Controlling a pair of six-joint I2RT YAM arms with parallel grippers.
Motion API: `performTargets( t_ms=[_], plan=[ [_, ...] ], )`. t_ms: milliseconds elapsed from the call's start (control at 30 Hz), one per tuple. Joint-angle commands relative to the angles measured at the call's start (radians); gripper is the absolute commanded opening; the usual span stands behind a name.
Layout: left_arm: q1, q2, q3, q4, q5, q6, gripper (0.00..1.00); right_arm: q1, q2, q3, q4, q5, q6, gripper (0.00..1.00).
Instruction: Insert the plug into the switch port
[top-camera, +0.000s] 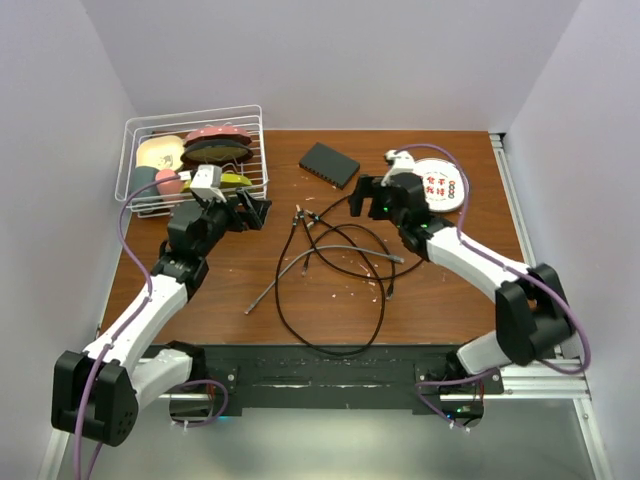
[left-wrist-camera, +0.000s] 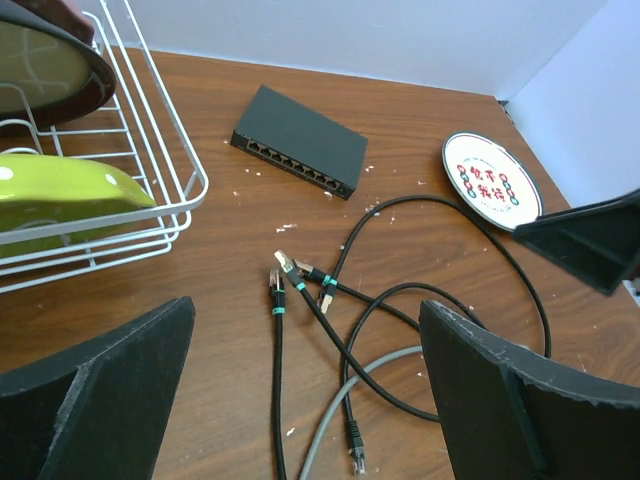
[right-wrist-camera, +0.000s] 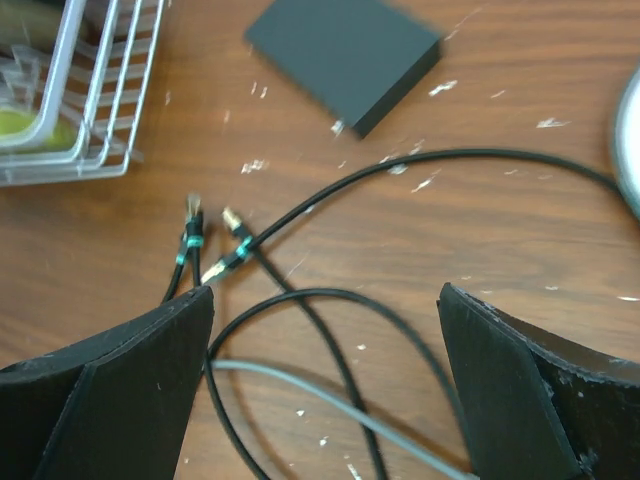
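Note:
The black switch box (top-camera: 329, 164) lies flat at the back middle of the table. Its row of ports (left-wrist-camera: 296, 167) faces the left wrist view; the box also shows in the right wrist view (right-wrist-camera: 345, 50). Four cable plugs with teal bands (top-camera: 303, 216) lie close together in front of it, also in the left wrist view (left-wrist-camera: 285, 275) and the right wrist view (right-wrist-camera: 215, 235). My left gripper (top-camera: 257, 212) is open and empty, left of the plugs. My right gripper (top-camera: 357, 197) is open and empty, just right of the plugs and above the black cable loops (right-wrist-camera: 330, 300).
A white wire basket (top-camera: 262, 150) with dishes and toys stands at the back left. A round white disc with red marks (top-camera: 442, 185) lies at the back right. Tangled black cables and a grey cable (top-camera: 330, 250) spread over the table's middle.

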Motion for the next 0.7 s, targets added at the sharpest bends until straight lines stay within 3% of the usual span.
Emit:
performTargets(
  t_ms=[0, 300, 400, 500, 667],
  plan=[
    [0.008, 0.016, 0.035, 0.027, 0.006, -0.036, 1.00, 0.050, 0.133, 0.168, -0.141, -0.028, -0.038, 0.99],
    [0.008, 0.081, 0.092, -0.044, -0.020, 0.001, 1.00, 0.173, 0.428, 0.473, -0.266, -0.046, -0.073, 0.95],
    [0.008, 0.104, 0.116, -0.093, -0.047, 0.012, 1.00, 0.236, 0.499, 0.524, -0.305, 0.008, -0.093, 0.87],
    [0.008, 0.116, 0.122, -0.111, -0.063, 0.018, 1.00, 0.265, 0.547, 0.537, -0.311, 0.014, -0.092, 0.70],
    [0.008, 0.116, 0.122, -0.111, -0.070, 0.009, 1.00, 0.286, 0.579, 0.511, -0.279, 0.046, -0.087, 0.68]
  ],
)
